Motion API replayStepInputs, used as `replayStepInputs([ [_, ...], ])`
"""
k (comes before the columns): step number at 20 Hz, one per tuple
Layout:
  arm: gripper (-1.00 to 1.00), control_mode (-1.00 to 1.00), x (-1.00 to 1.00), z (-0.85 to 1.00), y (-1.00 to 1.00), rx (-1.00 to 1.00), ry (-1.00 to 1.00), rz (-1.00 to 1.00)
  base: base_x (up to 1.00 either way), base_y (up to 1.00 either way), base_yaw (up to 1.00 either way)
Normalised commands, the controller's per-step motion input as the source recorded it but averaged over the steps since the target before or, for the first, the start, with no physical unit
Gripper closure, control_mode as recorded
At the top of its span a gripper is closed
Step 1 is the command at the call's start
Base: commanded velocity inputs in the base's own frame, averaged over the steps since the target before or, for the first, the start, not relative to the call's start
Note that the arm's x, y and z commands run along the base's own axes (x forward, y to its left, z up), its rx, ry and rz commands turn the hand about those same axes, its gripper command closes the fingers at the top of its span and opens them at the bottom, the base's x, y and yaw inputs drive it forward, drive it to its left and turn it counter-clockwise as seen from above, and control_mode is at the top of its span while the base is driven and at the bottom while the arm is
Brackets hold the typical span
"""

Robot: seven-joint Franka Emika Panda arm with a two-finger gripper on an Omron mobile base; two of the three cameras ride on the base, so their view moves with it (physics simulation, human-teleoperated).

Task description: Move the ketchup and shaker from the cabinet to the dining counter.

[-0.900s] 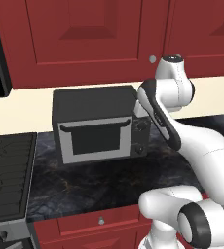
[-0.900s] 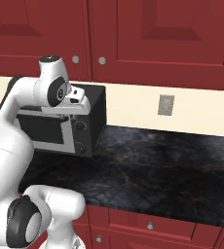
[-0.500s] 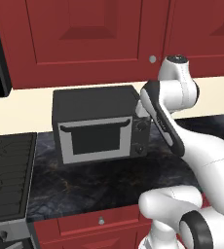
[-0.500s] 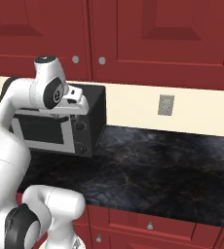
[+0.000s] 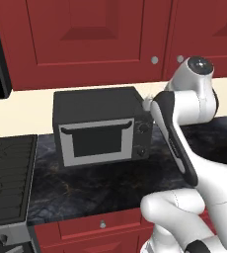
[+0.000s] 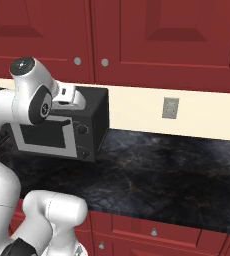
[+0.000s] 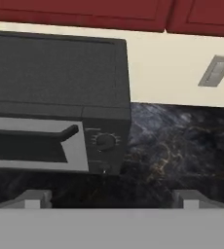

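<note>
The cabinet (image 5: 91, 39) hangs above the counter, its dark-red doors closed (image 6: 152, 35), with round silver knobs (image 6: 104, 62) near the seam. The ketchup and the shaker are hidden. The dining counter is out of view. In the hand view my gripper (image 7: 112, 199) is open, its two fingertips (image 7: 33, 198) wide apart with nothing between them. It looks down at the microwave's right end and the black stone top. My hand hovers in front of the microwave's right end, below the cabinet doors.
A grey microwave (image 5: 100, 126) stands on the black marbled counter (image 6: 162, 170) against the cream wall. A stove (image 5: 7, 173) lies at the left. A wall outlet (image 6: 170, 107) sits to the right. Red drawers (image 6: 152, 232) run under the counter.
The arm's upper joints have pulled back toward the base. The microwave and the cabinet doors have stayed as they were.
</note>
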Motion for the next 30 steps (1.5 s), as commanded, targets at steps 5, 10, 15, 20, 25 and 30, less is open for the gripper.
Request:
replayStepInputs([
  [5,-1.0,-1.0,0.0,0.7,0.0,0.0,-0.09,-0.04,0.0,0.0,0.0],
  [10,-1.0,-1.0,0.04,0.56,0.0,0.0,0.0,0.0,0.0,0.0,0.0],
  [15,-1.0,-1.0,0.15,0.48,0.0,0.0,0.0,0.0,0.0,0.0,0.0],
  [20,-1.0,-1.0,0.34,0.27,0.0,0.0,0.02,0.0,0.0,0.0,0.0],
  [25,-1.0,-1.0,0.34,0.17,0.0,0.0,0.0,0.0,0.0,0.0,0.0],
  [30,-1.0,-1.0,0.31,0.13,0.0,0.0,0.0,0.0,0.0,0.0,0.0],
])
